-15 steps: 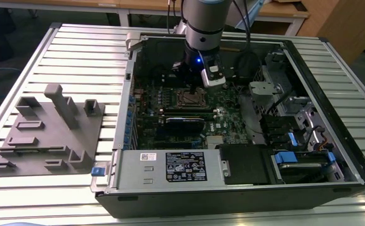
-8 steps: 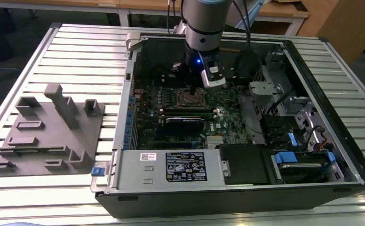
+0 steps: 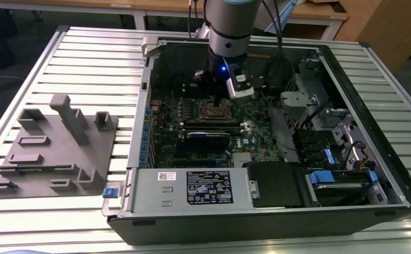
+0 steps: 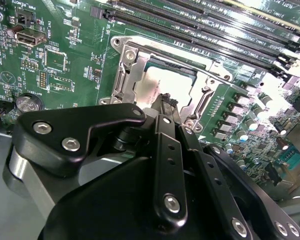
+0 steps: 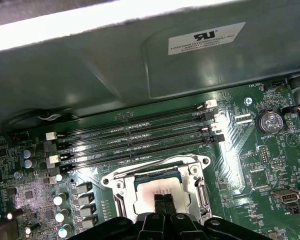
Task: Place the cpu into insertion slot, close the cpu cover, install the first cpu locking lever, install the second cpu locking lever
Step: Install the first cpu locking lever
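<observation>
Fingertips of the gripper (image 5: 164, 200) sit pinched together, empty, over the cpu (image 5: 157, 192), low centre. It lies seated under the closed cpu cover (image 5: 194, 172).

Bright overhead light glares white off the case wall (image 5: 90, 20) in the first wrist view and the memory slots (image 4: 230, 25) in the second. The cpu (image 5: 157, 192) shines pale. The case interior (image 3: 191, 84) lies shadowed; the near linkage blurs.

The cpu (image 5: 157, 192) lies in the insertion slot (image 5: 121, 192), cpu cover (image 5: 190, 165) over it.
</observation>
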Action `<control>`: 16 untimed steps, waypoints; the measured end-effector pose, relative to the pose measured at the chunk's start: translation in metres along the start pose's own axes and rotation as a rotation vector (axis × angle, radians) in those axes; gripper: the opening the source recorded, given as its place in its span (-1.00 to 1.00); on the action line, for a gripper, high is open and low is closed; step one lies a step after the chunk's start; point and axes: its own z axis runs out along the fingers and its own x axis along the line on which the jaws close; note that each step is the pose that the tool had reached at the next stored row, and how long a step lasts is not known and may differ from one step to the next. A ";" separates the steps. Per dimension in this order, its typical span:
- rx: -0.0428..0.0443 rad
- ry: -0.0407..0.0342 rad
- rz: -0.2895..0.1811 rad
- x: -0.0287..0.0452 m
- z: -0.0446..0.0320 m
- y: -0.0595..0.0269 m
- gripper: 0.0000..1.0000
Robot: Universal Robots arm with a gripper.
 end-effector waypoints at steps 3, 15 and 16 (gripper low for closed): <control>0.0105 -0.0022 0.000 0.0000 -0.0003 0.0000 -0.79; 0.0218 -0.0038 -0.013 -0.0001 -0.0001 -0.0002 -0.79; 0.0219 -0.0038 -0.013 -0.0001 -0.0001 -0.0002 -0.79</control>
